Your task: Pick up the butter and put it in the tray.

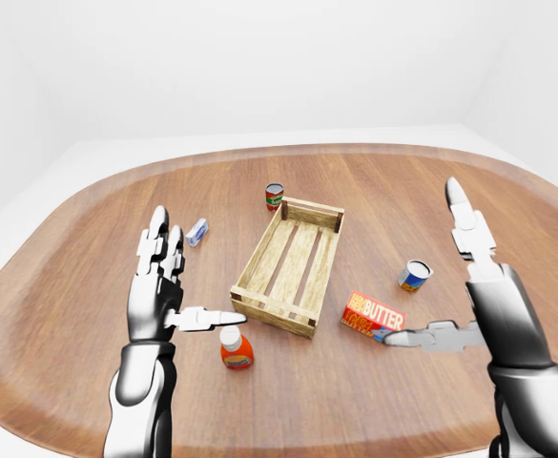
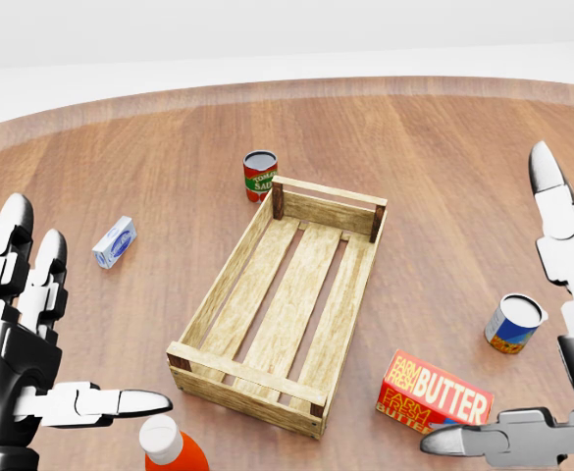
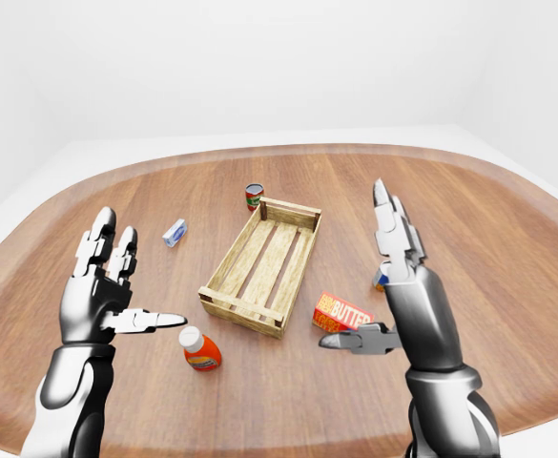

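The butter [image 2: 434, 392] is a red and orange box lying flat on the wooden table, just right of the tray's near end. The tray [image 2: 242, 378] is an open slatted wooden crate in the middle of the head view, with nothing in it. My right hand [image 2: 485, 299] is open, fingers pointing up. Its thumb [image 2: 483, 442] reaches left just below the butter's lower right corner; I cannot tell if it touches. My left hand [image 2: 95, 314] is open and empty at the left of the tray, its thumb pointing right.
An orange bottle with a white cap [image 2: 169, 446] stands below my left thumb. A blue and white can [image 2: 514, 324] stands right of the butter, beside my right hand. A red can [image 2: 259, 175] stands at the tray's far end. A small blue carton [image 2: 115, 242] lies at the left.
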You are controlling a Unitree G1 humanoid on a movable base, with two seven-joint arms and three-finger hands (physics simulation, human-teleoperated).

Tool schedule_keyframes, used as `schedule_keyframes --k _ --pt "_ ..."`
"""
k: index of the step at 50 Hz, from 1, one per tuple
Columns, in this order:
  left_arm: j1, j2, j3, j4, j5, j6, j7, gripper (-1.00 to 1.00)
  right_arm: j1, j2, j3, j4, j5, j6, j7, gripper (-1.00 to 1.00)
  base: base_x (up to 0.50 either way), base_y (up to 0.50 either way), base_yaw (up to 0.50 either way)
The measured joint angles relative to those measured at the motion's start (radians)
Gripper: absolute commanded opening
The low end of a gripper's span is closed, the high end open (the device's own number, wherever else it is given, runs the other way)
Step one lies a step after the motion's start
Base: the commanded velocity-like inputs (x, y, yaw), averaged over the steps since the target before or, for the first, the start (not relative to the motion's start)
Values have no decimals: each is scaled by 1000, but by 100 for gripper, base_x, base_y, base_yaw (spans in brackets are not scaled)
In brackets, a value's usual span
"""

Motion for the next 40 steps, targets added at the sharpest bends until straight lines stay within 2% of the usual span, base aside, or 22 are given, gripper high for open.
schedule_keyframes --k 19,40 --pt "0 0 0 5 2 0 1 100 -30 -31 -52 138 -140 0 94 100 0 0 0" --pt "-5 1 0 12 4 0 5 100 -55 -54 -38 269 -264 0 135 100 0 0 0"
